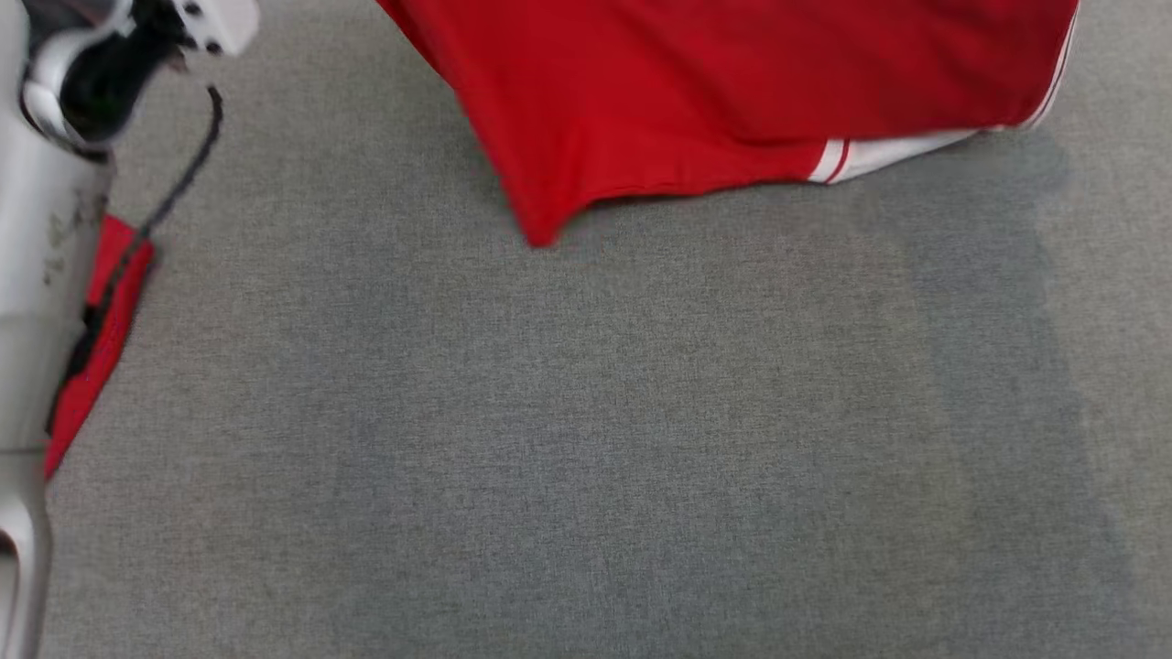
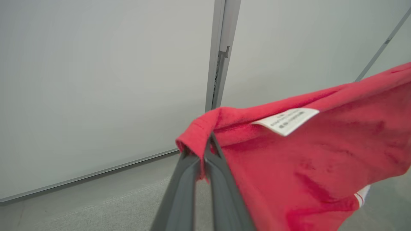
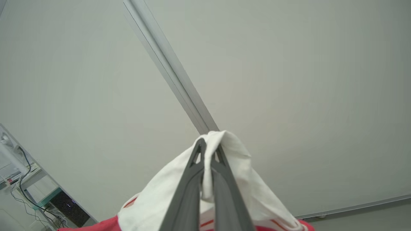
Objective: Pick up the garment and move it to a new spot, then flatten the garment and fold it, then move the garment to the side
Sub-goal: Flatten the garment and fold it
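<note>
Red shirt [image 1: 732, 91] hangs above the grey carpeted surface [image 1: 586, 458], its low corner seemingly off it. Left gripper [image 2: 201, 147] is pinched tight on the red hem beside the care label [image 2: 285, 120]. Right gripper [image 3: 209, 144] is clamped on the white trim [image 3: 239, 157]. The two spread grips likely keep the cloth stretched, ready to lay flat at a new spot.

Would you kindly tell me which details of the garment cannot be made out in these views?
- Head view: the garment runs off the top edge, so its full shape is cut off.
- Left wrist view: the print on the label is too small to read.
- Head view: a red strip is partly hidden by the pale forearm, so what it belongs to is unclear.
</note>
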Motion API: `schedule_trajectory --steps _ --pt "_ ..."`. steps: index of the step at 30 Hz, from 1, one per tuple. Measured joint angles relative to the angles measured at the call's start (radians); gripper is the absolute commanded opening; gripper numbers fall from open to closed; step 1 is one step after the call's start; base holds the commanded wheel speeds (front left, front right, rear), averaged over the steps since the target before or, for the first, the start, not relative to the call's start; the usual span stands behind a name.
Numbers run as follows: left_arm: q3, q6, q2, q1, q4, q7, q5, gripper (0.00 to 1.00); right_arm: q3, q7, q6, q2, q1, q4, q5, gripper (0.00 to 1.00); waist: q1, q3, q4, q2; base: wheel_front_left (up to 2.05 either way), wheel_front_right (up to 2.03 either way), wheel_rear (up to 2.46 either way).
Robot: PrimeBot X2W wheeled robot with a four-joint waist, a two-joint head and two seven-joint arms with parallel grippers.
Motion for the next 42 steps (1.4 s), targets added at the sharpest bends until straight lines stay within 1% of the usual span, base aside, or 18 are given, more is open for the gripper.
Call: schedule_trajectory --steps 4,9,10,11,16,19,20,23,27,31,35,40,42 --pt "-0.019 0.000 0.014 -0.187 0.096 -0.024 0.010 0.00 0.045 -0.021 0.000 -0.003 -0.170 0.045 0.028 0.00 0.0000 0.047 -0.004 0.0000 0.00 0.00 0.00" --pt "-0.038 0.000 0.001 -0.346 0.208 -0.090 0.014 0.00 0.098 -0.095 0.000 -0.010 -0.326 0.098 0.031 0.00 0.0000 0.083 -0.013 0.0000 0.00 0.00 0.00" --pt "-0.038 0.000 0.001 -0.346 0.208 -0.090 0.014 0.00 0.098 -0.095 0.000 -0.010 -0.326 0.098 0.031 0.00 0.0000 0.083 -0.013 0.0000 0.00 0.00 0.00" --pt "-0.045 0.000 -0.002 -0.366 0.225 -0.103 0.013 0.00 0.107 -0.118 0.000 -0.013 -0.353 0.107 0.032 0.00 0.0000 0.088 -0.014 0.0000 0.00 0.00 0.00" --pt "-0.066 0.000 -0.008 -0.442 0.294 -0.196 0.006 0.00 0.167 -0.207 0.000 -0.035 -0.449 0.123 0.038 0.00 0.0000 0.110 -0.010 0.0000 0.00 0.00 0.00" --pt "-0.083 0.000 -0.015 -0.458 0.324 -0.216 -0.029 0.00 0.191 -0.229 0.000 -0.041 -0.482 0.129 0.072 0.00 0.0000 0.124 -0.004 0.0000 0.00 0.00 0.00" --pt "-0.099 0.000 -0.017 -0.456 0.331 -0.216 -0.038 0.00 0.213 -0.227 0.000 -0.045 -0.483 0.129 0.082 0.00 0.0000 0.127 -0.001 0.0000 0.00 0.00 0.00" --pt "-0.143 0.000 -0.012 -0.429 0.341 -0.219 -0.071 0.00 0.293 -0.206 0.000 -0.058 -0.462 0.124 0.103 0.00 0.0001 0.126 0.004 0.0000 0.00 0.00 0.00" --pt "-0.208 0.000 0.004 -0.353 0.339 -0.201 -0.134 0.00 0.382 -0.169 0.000 -0.088 -0.387 0.098 0.158 0.00 0.0000 0.105 0.003 0.0000 0.00 0.00 0.00" --pt "-0.271 0.000 0.034 -0.254 0.309 -0.174 -0.210 0.00 0.490 -0.165 0.000 -0.151 -0.286 0.035 0.163 0.00 0.0000 0.070 0.001 0.0000 0.00 0.00 0.00" --pt "-0.307 0.000 0.060 -0.135 0.266 -0.146 -0.319 0.00 0.572 -0.149 0.000 -0.208 -0.171 -0.001 0.213 0.00 0.0000 0.017 -0.002 0.0000 0.00 0.00 0.00" --pt "-0.378 0.000 0.100 0.013 0.207 -0.065 -0.413 0.00 0.669 -0.072 0.000 -0.278 -0.035 -0.025 0.272 0.00 0.0001 -0.066 -0.006 0.0000 0.00 0.00 0.00" --pt "-0.405 0.000 0.113 0.080 0.177 -0.026 -0.454 0.00 0.711 -0.022 0.000 -0.299 0.019 -0.028 0.297 0.00 0.0001 -0.103 -0.008 0.0000 0.00 0.00 0.00"
